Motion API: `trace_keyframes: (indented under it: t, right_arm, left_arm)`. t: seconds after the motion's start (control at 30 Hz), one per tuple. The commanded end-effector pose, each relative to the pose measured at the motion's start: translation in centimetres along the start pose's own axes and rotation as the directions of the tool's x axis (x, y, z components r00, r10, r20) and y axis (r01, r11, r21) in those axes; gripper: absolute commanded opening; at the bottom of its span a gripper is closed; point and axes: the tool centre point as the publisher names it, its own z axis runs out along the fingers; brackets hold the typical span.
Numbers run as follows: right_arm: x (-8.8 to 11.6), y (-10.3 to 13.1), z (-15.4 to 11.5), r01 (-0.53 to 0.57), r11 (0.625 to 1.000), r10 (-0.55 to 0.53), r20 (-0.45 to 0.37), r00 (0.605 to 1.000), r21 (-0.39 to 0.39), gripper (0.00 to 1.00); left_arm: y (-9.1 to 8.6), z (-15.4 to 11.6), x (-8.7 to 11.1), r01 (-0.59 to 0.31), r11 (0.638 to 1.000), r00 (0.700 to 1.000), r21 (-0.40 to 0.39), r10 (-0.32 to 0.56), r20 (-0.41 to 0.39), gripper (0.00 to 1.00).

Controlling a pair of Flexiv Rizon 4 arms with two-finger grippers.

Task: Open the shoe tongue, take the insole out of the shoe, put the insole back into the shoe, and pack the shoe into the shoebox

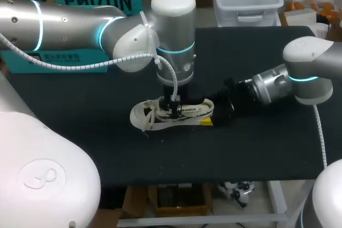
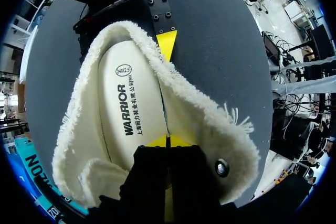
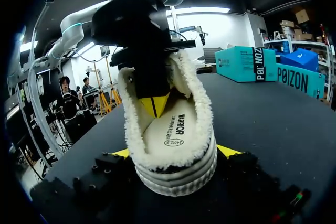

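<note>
Cream fleece-lined shoe upright mid-table; white insole flat inside

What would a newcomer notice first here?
A fleecy cream shoe stands in the middle of the black table. The left gripper comes straight down into its opening, yellow tips together at the white insole. The right gripper clamps the heel from both sides.

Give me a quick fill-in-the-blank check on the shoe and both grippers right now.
1. The right gripper clamps the shoe at its ____.
2. The insole lies ____ the shoe.
3. The left gripper comes down on the shoe from ____.
Missing words: heel; inside; above.
</note>
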Motion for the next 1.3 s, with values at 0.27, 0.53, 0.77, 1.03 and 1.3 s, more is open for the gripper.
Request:
trace_keyframes:
  t: [0.27, 0.53, 0.77, 1.03, 1.3]
  right_arm:
    - [-0.4, -0.9, 0.5, -0.003, 1.0, 0.003, 0.0, 1.0, -0.002, 0.0]
    - [-0.4, -0.9, 0.5, -0.003, 1.0, 0.003, 0.0, 1.0, -0.002, 0.0]
    - [-0.4, -0.9, 0.5, -0.003, 1.0, 0.003, 0.0, 1.0, -0.002, 0.0]
    - [-0.4, -0.9, 0.5, -0.003, 1.0, 0.003, 0.0, 1.0, -0.002, 0.0]
    - [-0.4, -0.9, 0.5, -0.003, 1.0, 0.003, 0.0, 1.0, -0.002, 0.0]
  left_arm:
    - [-0.3, 2.1, 1.0, 0.001, 1.0, 1.0, 0.004, 0.0, -0.011, 0.0]
    - [-0.5, 1.1, 2.1, 0.001, 1.0, 1.0, 0.006, -0.001, 0.027, 0.2]
    - [-0.6, 1.6, 2.1, 0.008, 1.0, 1.0, 0.005, -0.008, 0.024, 0.21]
    - [-0.7, 2.6, 1.5, 0.046, 0.999, 0.999, -0.022, -0.045, 0.029, 0.16]
    - [-0.6, 3.6, 0.3, 0.101, 0.994, 0.993, -0.049, -0.099, 0.06, 0.17]
